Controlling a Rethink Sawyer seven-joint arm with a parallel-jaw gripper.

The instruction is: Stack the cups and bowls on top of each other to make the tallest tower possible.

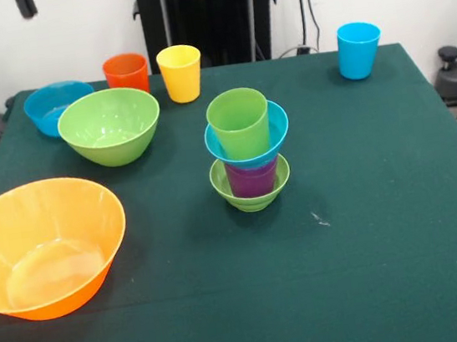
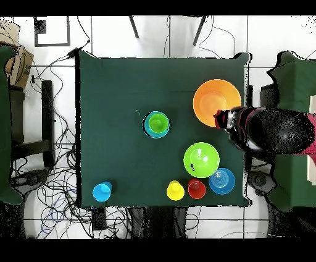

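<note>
The claw is seen in both views, wide open and high above the bench, by the edge of the orange bowl.

The tower (image 1: 248,156) is found near the middle of the bench (image 1: 371,228). It is made of a small green bowl (image 1: 253,200) at the bottom, a purple cup (image 1: 252,178) set in it, a small blue bowl (image 1: 278,131) on that, and a green cup (image 1: 239,121) on top. The top cup is tilted a little.

Three cups are left loose along one edge of the bench: an orange cup (image 1: 126,71) and a yellow cup (image 1: 180,73) close together, and a light blue cup (image 1: 359,49) well apart from them. A medium green bowl (image 1: 110,126), a medium blue bowl (image 1: 50,106) and a very large orange bowl (image 1: 44,246) are kept on one side.

The cups are likely light, stiff and slippery. A cup could best be held by its rim or its thin wall. The tower looks easy to tip, so a new piece should be put down softly.

The robot's arm (image 2: 274,131) is seen at the bench edge beside the orange bowl.
</note>
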